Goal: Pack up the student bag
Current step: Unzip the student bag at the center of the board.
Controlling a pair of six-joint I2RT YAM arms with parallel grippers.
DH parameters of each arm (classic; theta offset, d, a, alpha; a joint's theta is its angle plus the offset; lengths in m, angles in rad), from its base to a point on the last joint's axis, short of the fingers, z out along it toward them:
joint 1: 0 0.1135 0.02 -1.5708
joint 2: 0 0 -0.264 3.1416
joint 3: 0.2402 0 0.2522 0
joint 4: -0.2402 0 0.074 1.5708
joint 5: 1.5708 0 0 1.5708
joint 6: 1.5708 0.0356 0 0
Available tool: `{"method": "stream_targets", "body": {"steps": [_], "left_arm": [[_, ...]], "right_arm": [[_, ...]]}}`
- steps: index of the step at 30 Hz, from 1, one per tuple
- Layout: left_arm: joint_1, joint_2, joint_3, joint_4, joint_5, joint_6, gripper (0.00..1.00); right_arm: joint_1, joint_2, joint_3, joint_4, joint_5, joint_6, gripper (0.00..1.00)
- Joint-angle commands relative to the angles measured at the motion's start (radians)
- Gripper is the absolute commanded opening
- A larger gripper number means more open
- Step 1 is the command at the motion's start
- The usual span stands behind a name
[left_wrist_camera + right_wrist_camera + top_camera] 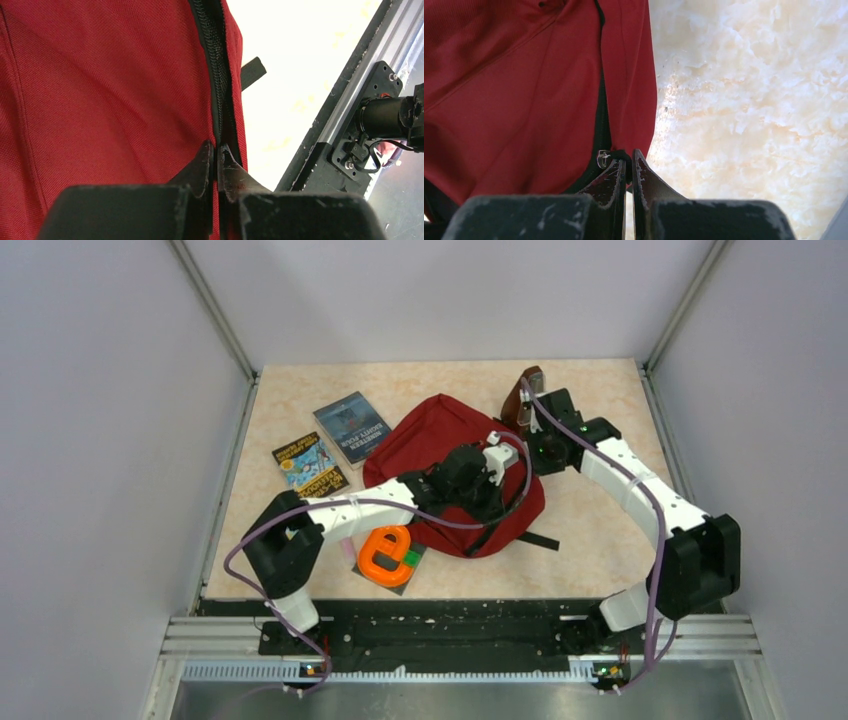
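One student bag (440, 440), dark red, on tabletop (600, 530). Left tool (216, 155) pinched tight on its zipper (215, 75); right tool (629, 162) clamped on its black edge.

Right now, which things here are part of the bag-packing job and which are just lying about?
In the job: student bag, left gripper and right gripper, both pinched at its zipper line.
Lying about: blue-grey book, yellow-and-blue book, orange e-shaped object, brown metronome; possibly cargo later.

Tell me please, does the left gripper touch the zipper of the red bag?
Touching. The left wrist view shows the left gripper with its jaws pinched shut on the black zipper of the student bag, no gap between.
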Motion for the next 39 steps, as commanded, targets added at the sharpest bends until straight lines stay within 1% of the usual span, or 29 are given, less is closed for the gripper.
{"method": "stream_targets", "body": {"steps": [1,10,17,25,32,39], "left_arm": [[-0.014,-0.065,-0.049,-0.081,0.045,0.013,0.0],[-0.02,-0.128,-0.117,-0.106,0.016,0.023,0.0],[-0.024,-0.181,-0.141,-0.139,-0.018,0.032,0.0],[-0.024,-0.297,-0.138,-0.214,-0.187,-0.002,0.0],[-0.024,-0.413,-0.097,-0.283,-0.338,-0.031,0.0],[-0.022,-0.525,-0.09,-0.29,-0.391,0.01,0.0]], "right_arm": [[-0.01,0.058,0.108,0.056,0.081,-0.053,0.0],[-0.012,0.228,0.232,0.04,0.102,-0.123,0.0],[-0.012,0.355,0.324,0.024,0.105,-0.178,0.0],[-0.012,0.471,0.426,-0.019,0.179,-0.195,0.0],[-0.011,0.525,0.453,-0.032,0.2,-0.171,0.0],[-0.012,0.57,0.48,-0.05,0.203,-0.122,0.0]]}}
